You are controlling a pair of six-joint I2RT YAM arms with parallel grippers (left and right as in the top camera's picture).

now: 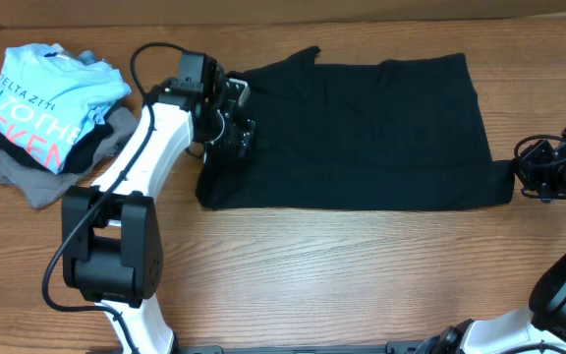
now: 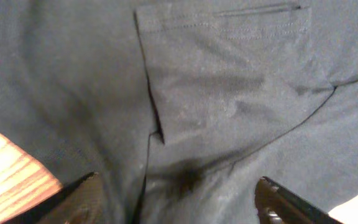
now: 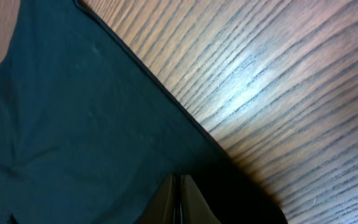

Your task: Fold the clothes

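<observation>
black short-sleeved t-shirt of soft fabric [image 1: 362,133] lies flat across the wooden tabletop [image 1: 362,275], nearer its far edge. the left end effector [image 2: 176,205] is over the shirt's left end, fingers spread above a sleeve. the right end effector [image 3: 180,199], pressed together, pinches the shirt's right near corner. a light blue lettered t-shirt [image 1: 47,98] tops a pile at the far left corner.

The left arm [image 1: 150,147] is white-shelled with chunky black joints, a looping black cable and a black claw [image 1: 247,138].
</observation>
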